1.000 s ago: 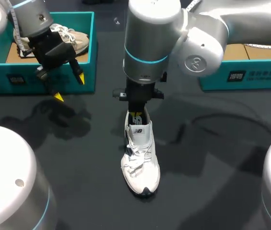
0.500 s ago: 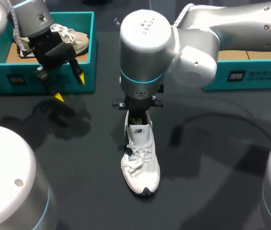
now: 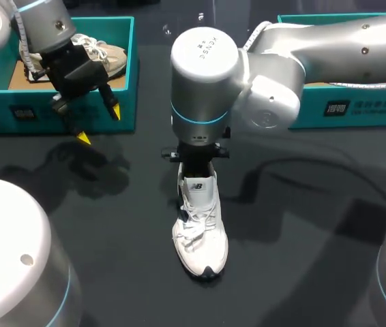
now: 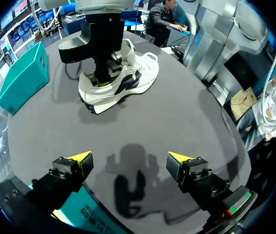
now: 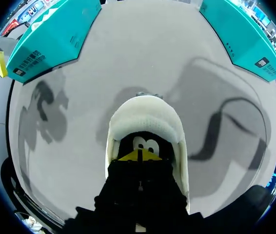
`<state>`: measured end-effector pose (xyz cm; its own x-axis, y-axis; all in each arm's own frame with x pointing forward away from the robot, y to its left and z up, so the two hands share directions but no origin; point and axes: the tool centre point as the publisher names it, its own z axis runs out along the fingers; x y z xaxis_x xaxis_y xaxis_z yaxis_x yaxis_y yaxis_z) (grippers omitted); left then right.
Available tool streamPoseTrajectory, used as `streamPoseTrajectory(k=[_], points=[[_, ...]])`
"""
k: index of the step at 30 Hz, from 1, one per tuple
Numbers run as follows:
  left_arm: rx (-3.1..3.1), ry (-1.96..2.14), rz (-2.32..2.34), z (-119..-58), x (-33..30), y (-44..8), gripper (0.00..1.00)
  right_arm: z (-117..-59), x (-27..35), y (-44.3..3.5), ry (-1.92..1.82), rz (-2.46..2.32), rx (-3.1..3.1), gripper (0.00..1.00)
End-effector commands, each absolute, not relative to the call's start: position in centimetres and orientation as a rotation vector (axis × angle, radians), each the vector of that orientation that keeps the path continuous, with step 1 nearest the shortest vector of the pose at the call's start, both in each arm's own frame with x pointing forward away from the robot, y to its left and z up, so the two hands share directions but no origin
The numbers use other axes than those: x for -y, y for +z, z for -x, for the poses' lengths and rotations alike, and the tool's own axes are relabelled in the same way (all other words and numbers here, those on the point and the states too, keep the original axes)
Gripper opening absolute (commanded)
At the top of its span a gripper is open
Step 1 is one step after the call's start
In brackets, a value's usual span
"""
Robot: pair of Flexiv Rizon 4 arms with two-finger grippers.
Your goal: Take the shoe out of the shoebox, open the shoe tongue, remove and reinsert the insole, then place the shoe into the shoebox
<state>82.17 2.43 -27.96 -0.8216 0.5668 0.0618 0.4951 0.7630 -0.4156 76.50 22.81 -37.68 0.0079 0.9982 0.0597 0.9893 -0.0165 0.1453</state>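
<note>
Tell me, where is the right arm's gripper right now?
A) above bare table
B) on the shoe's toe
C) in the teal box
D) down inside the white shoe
D: the right wrist view shows the right gripper inside the opening of the white shoe.

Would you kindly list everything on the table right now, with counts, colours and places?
shoe: 1, white, middle of the table.
second shoe: 1, beige-white, inside the left shoebox.
left shoebox: 1, teal, far left.
right shoebox: 1, teal, far right.
table: 1, dark.
left arm: 1, silver, hovering by the left shoebox, jaws open and empty.
right arm: 1, silver, above the white shoe, jaws shut inside its opening.
</note>
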Motion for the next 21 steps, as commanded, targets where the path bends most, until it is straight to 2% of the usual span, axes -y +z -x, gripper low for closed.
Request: streamPoseTrajectory(k=[1,11,21], points=[[2.775,0.574,0.845,-82.2,-2.5,-27.9,1.0,-76.4,-22.7,-37.7,0.223,-2.189,-2.136,0.0],[2.775,0.574,0.845,-82.2,-2.5,-27.9,1.0,-76.0,-22.5,-35.8,0.311,-2.196,-2.065,0.0],[2.775,0.574,0.845,-82.2,-2.5,-27.9,1.0,-77.6,-22.8,-39.2,0.27,-2.225,-2.142,0.0]])
